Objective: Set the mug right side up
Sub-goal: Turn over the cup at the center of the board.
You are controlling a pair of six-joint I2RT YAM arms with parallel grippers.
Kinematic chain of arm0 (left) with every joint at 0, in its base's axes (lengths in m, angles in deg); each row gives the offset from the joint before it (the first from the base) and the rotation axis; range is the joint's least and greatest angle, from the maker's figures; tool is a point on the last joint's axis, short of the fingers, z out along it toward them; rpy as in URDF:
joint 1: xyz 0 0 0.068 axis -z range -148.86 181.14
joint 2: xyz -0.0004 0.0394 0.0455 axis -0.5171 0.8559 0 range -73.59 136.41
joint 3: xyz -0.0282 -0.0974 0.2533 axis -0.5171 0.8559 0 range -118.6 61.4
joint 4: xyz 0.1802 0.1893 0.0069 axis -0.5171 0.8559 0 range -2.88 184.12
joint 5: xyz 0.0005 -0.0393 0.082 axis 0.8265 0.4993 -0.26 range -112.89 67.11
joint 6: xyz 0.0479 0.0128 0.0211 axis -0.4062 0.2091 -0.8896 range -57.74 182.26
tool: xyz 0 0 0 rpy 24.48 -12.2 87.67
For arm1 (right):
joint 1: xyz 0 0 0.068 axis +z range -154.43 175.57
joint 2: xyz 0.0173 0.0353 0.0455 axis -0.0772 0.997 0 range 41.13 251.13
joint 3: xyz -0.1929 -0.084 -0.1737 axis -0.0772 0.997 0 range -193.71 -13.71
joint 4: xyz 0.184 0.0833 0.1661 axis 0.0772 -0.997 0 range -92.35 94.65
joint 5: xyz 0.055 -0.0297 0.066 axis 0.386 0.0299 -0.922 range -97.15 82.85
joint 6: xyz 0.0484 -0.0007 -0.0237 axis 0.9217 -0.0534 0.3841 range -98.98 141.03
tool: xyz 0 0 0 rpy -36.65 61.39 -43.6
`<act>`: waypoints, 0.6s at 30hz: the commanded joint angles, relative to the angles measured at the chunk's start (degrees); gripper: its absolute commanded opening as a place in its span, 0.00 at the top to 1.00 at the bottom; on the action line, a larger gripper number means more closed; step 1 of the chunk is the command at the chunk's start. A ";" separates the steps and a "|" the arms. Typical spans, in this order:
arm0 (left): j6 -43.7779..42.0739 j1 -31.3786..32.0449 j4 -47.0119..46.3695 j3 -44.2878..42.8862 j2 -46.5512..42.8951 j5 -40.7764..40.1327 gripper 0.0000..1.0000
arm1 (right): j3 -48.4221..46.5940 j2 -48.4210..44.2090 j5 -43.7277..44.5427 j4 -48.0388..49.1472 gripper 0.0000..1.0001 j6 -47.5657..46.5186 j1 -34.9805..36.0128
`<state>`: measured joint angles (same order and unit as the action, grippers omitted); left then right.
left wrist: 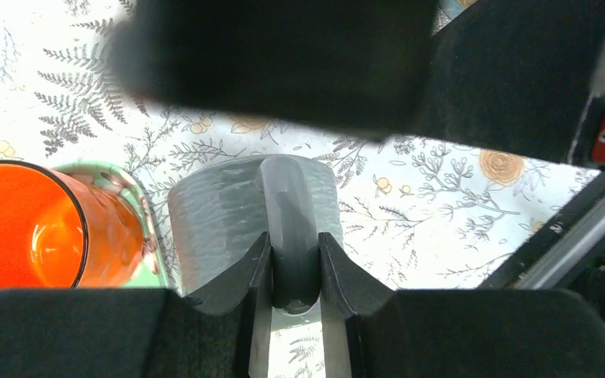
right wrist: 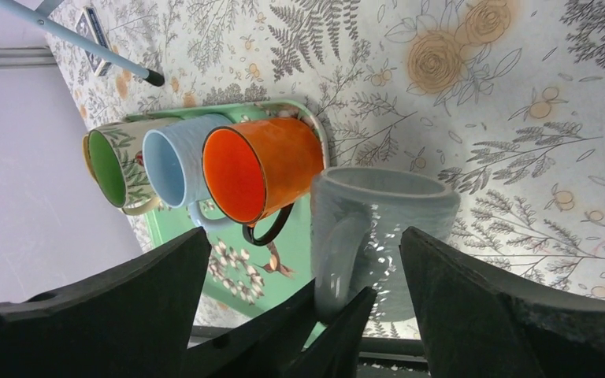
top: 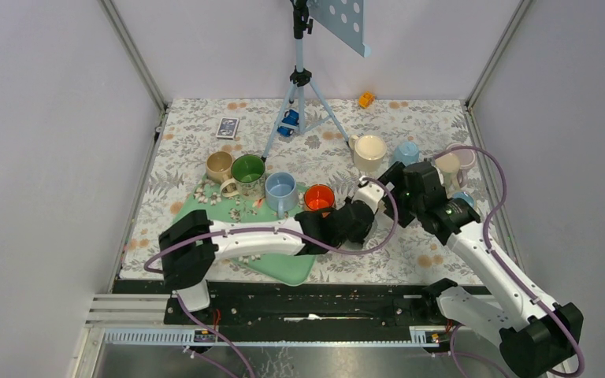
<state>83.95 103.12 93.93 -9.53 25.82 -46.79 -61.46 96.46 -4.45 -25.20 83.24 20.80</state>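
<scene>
Left gripper (left wrist: 294, 264) was clamped on the handle (left wrist: 291, 213) of the grey mug (left wrist: 220, 213), its two dark fingers (left wrist: 240, 276) pressed against either side of the loop. Right gripper (right wrist: 303, 244) stood wide apart, with one broad finger (right wrist: 134, 307) on each side of the same mug and neither pad touching it.

The grey mug sat just off the right edge of the green tray (right wrist: 315, 118), over the floral tablecloth (right wrist: 520, 94), close beside the orange mug (right wrist: 260, 165). Its handle pointed back toward the left wrist. Whether it rested on the cloth or hung just above it, and which end faced up, could not be told. From the top camera both wrists covered it almost completely.

On the tray, the orange mug stood upright at the right end. A light blue mug (top: 280, 187) came next to it, then a mug with a green inside (top: 247, 168) and a beige mug (top: 219, 165). Further back on the right, a cream mug (top: 369, 150) stood upside down on the cloth, with a few pale mugs near the right arm. A blue tripod (top: 301, 79) stood at the far middle of the table.
</scene>
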 commanded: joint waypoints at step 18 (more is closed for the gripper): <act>13.89 -9.93 17.18 -0.60 -20.51 15.86 1.00 | -1.41 -1.58 11.04 0.91 0.00 -8.17 0.27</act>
<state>94.71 94.90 109.05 -8.31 11.53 -33.53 -61.46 94.95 3.79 -25.42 77.45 20.80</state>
